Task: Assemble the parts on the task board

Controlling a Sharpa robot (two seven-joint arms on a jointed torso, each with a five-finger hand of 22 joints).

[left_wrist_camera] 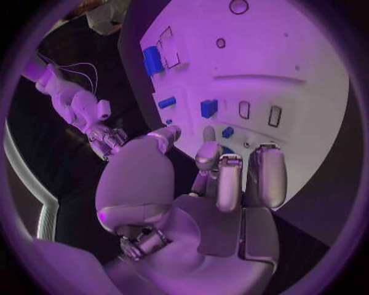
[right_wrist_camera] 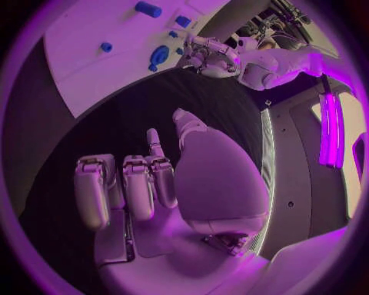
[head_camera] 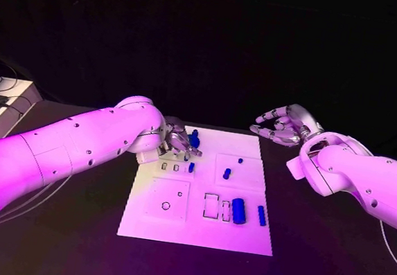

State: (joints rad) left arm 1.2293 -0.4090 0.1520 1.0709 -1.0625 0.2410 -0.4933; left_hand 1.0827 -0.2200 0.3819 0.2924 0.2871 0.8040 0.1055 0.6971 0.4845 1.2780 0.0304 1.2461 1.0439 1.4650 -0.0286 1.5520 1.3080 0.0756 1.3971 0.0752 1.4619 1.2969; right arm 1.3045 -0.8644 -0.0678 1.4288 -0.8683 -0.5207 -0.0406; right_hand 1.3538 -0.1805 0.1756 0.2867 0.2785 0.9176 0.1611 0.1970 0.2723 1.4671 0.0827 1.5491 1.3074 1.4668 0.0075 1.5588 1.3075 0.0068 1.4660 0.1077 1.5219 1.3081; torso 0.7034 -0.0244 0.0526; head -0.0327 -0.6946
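Parts (head_camera: 238, 210) sit on the task board (head_camera: 195, 231), looking small, rigid, light, slick; I'd pinch their sides. Left hand (head_camera: 177, 141) over board's far-left corner, fingers loosely curled, holding nothing; right hand (head_camera: 283, 125) beyond its far-right corner, likewise.

The task board (head_camera: 244, 239) is white, with thin dark outlines of little boxes and a ring drawn on it; the parts on it are blue, like the fat blue part (head_camera: 239, 211) at the lower right of the board and the thin blue part (head_camera: 262, 215) next to it. The table (head_camera: 340, 271) is black; both arms are white; the left hand (head_camera: 179, 142) and the right hand (head_camera: 281, 127) are silver.
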